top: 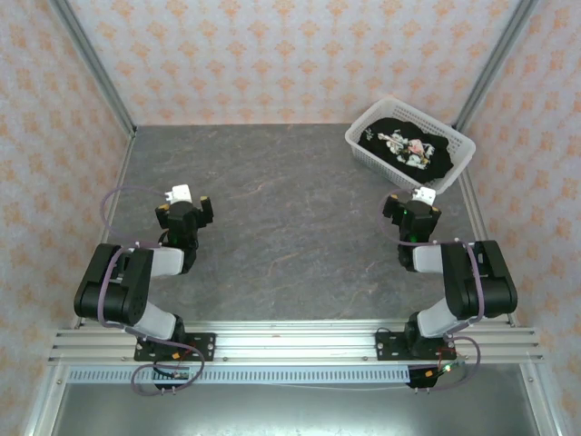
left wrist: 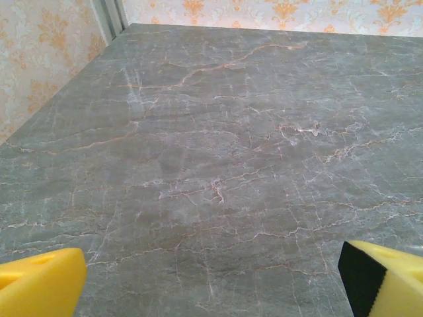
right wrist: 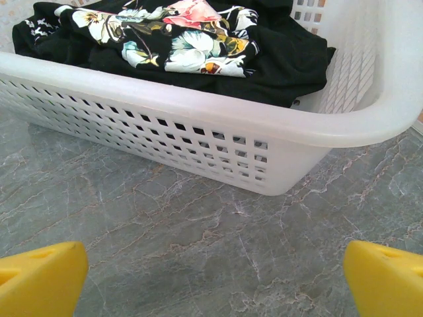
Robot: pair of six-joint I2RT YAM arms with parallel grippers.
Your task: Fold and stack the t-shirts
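Black rose-print t-shirt (top: 404, 143) lies bunched in the white basket (top: 386, 168) at the far right corner of the worktop (top: 290, 236); nothing folded yet. Right jaws fully open and empty, held low just short of the basket's near wall. Left jaws equally wide, empty, over bare worktop. Step in hand, as I judge it: fetch the shirt. I would raise the right arm (top: 458, 282) over the rim, descend on a raised fold, pinch cloth only, then lift slowly so the basket is not dragged.
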